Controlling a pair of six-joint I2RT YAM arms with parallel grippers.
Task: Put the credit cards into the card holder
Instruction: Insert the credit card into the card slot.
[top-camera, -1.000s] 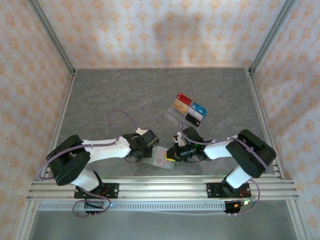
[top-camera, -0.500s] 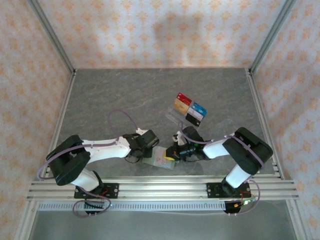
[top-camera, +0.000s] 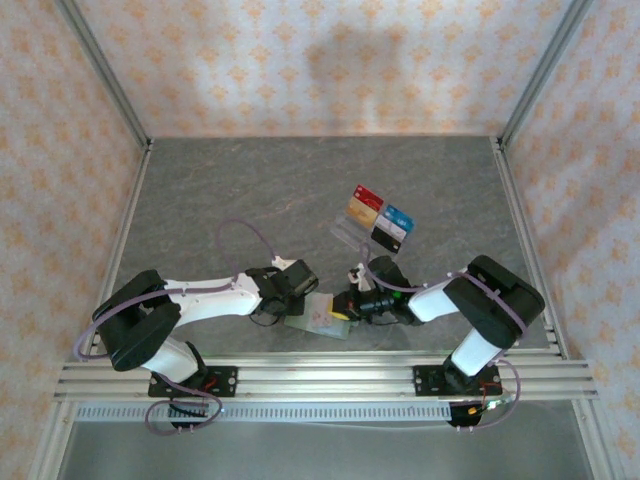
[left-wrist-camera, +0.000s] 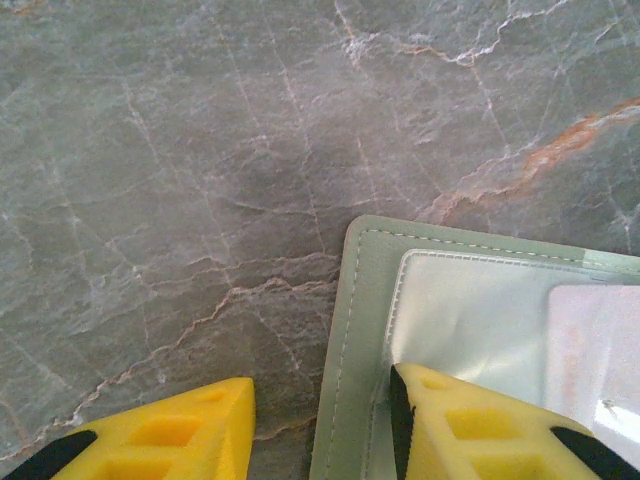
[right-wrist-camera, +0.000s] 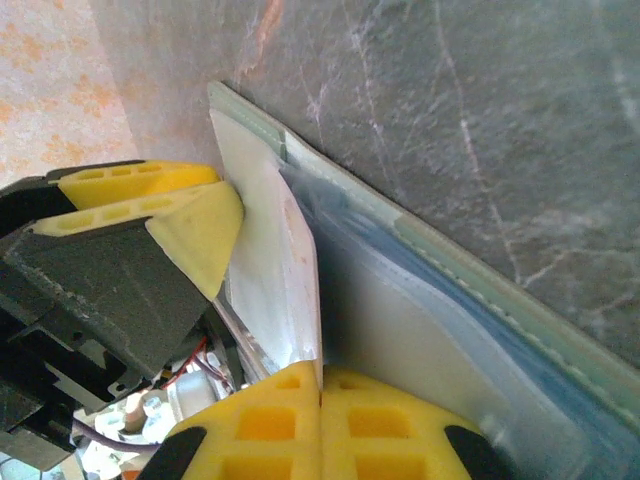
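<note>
Cannot read the credit cards (top-camera: 378, 217) from above, too small; cannot see the whole card holder (top-camera: 320, 318) there, partly covered by the left gripper (top-camera: 300, 303) and right gripper (top-camera: 345, 308); from the left wrist, lose its right and lower parts past the frame, likewise the pale card (left-wrist-camera: 595, 350) in its pocket; from the right wrist, lose that card's lower edge between the closed yellow fingertips (right-wrist-camera: 270, 410), blurred.

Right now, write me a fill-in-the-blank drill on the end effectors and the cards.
The right end effector is shut on a pale ____.
One left end effector finger is over the card holder, the other over the bare ____.
The clear tray holds ____ more cards.
Missing: card, table, four.
</note>
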